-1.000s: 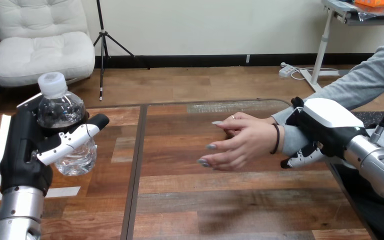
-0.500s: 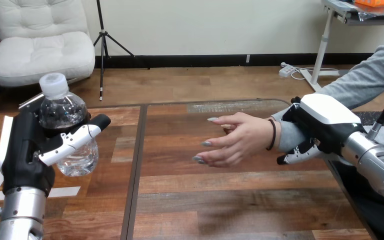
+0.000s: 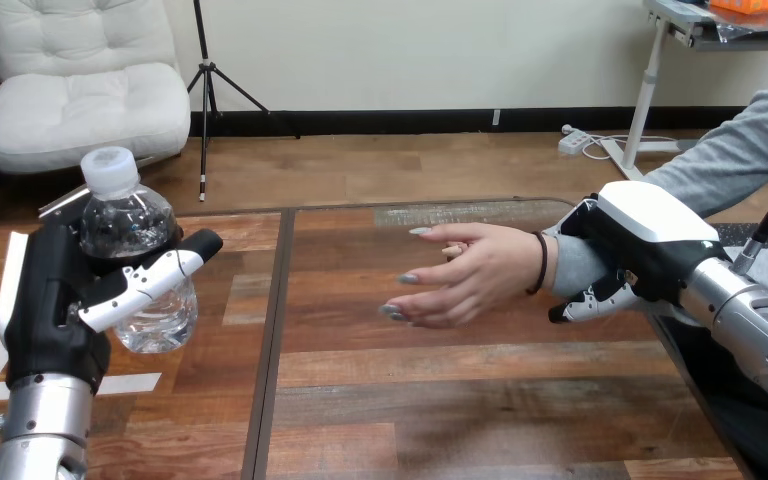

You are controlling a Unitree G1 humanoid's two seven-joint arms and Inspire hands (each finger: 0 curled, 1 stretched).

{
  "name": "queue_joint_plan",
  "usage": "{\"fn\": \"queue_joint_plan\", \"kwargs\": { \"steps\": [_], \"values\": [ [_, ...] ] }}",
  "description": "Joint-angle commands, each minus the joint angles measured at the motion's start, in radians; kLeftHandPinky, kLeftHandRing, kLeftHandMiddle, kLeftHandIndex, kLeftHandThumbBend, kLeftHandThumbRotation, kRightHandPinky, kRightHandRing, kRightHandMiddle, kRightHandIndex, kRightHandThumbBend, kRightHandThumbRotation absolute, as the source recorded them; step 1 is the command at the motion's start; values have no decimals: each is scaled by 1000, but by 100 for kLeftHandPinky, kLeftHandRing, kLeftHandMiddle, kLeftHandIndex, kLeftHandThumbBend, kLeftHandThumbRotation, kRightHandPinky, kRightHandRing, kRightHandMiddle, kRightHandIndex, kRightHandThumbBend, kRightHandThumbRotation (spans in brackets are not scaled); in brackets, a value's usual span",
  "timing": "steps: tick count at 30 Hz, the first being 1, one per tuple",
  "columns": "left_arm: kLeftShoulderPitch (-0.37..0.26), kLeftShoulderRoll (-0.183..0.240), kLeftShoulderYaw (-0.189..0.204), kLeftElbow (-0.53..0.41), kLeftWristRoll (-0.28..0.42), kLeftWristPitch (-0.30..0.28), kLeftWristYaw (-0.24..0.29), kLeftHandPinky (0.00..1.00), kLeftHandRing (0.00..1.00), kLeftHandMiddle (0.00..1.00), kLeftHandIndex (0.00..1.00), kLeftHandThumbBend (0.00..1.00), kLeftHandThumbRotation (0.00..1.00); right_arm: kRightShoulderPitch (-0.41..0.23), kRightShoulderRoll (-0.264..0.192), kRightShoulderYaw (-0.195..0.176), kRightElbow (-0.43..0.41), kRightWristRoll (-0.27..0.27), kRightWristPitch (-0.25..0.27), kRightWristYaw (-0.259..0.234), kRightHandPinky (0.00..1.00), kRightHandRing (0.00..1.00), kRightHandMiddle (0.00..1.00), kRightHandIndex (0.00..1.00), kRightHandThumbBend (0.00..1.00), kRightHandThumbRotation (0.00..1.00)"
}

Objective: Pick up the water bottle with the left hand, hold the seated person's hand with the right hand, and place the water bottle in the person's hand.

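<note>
One wooden surface (image 3: pixel 460 400) spreads beneath both of my arms, in brown planks with a dark seam running away from me just to the right of my left robot hand (image 3: pixel 55 300). My left arm (image 3: pixel 40 430) rises upright from the bottom edge, silver at the forearm, with that robot hand standing on top of it.

My right arm (image 3: pixel 750 330) comes in from the right edge. My right robot hand (image 3: pixel 645 245) lies over the person's wrist (image 3: pixel 572 268), which is in a grey sleeve. The white-shelled back sits on top of the wrist and a finger (image 3: pixel 585 305) curls in underneath, so this robot hand is closed round the wrist.

My left robot hand is closed too, its fingers and thumb wrapped round the bottle (image 3: pixel 130 230). The thumb (image 3: pixel 150 280) crosses the bottle's front at a slant, and the black palm presses against the bottle's left side.

The person's hand (image 3: pixel 480 275) reaches out from my right robot hand toward my left one. It is held above the surface, with the fingers loosely spread and pointing at the left robot hand. It is well apart from the bottle, with bare planks between them.

The bottle stands upright in my left robot hand, clear plastic, its rounded shoulder above the thumb and its lower body below it. I cannot tell how much water it holds.

A white cap (image 3: pixel 108 168) tops the bottle, just above my left robot hand.
</note>
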Motion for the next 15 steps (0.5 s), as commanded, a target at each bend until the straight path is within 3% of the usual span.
{"fn": "queue_joint_plan", "kwargs": {
  "steps": [1,15],
  "values": [
    [-53,8,-13,-67,12,-11,2,29,35,39,41,73,0,-50,25,-34,-51,36,-18,-8,19,23,29,30,71,0],
    [-57,0,-20,-65,16,-8,-3,29,35,39,41,73,0,-65,49,-27,-45,36,-28,-5,18,22,28,28,69,0]
  ]
}}
